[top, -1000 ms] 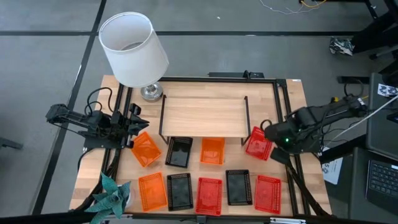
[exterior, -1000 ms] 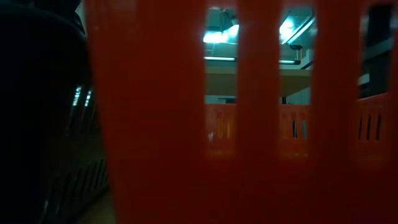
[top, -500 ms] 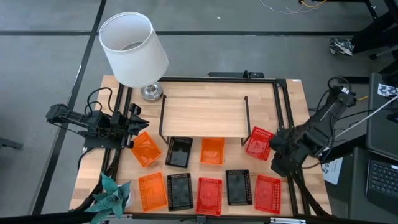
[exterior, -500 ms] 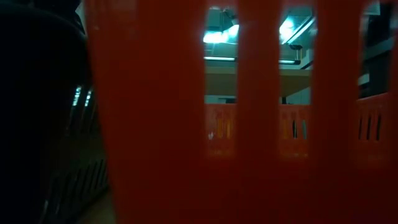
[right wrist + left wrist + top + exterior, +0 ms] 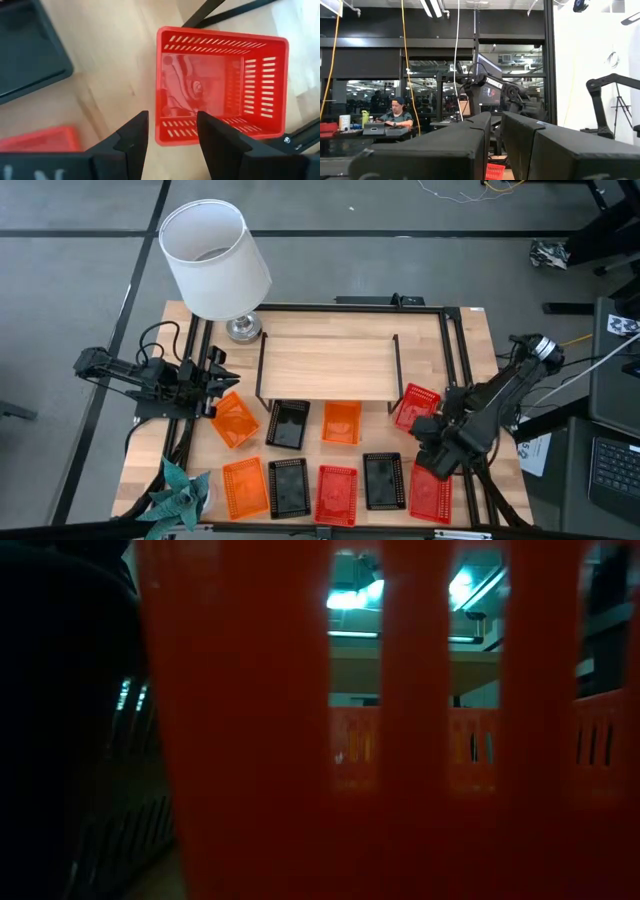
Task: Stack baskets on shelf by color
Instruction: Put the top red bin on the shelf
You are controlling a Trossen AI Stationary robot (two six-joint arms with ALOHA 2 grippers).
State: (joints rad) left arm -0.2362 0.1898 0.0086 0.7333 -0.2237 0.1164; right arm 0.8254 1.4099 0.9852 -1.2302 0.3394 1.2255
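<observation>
- Right gripper (image 5: 432, 448): now hangs nearer the table's front edge than a second ago, pulled off the corner red basket (image 5: 415, 408) and over the gap towards the front-row red basket (image 5: 430, 492).
- Fingers (image 5: 131, 137) part open and empty; looks down on the corner red basket (image 5: 220, 85) just beyond the tips, not touching it.
- Means no basket is picked up on this side yet. Reads as a re-approach or re-aim, not progress.
- Shelf (image 5: 325, 360): bare pale wood plank on thin black legs, with nothing stacked on it.
- All nine baskets lie on the tabletop in front of the shelf, unmoved over the last second. Four sit by its front edge and five along the table's front.
- Left gripper (image 5: 215, 385): unmoved at the left edge, just beside the tilted orange basket (image 5: 235, 420). Fingers (image 5: 445, 150) nearly together with a slim gap, holding nothing.
- Baskets: shallow rectangular plastic trays with slotted walls and a glossy moulded floor, in orange, black and red.
- Low view is filled by one red basket wall (image 5: 250, 740) with upright slots.
- Also on the table: a lamp (image 5: 215, 260) with a white drum shade, and a teal leafy plant (image 5: 175, 495).
</observation>
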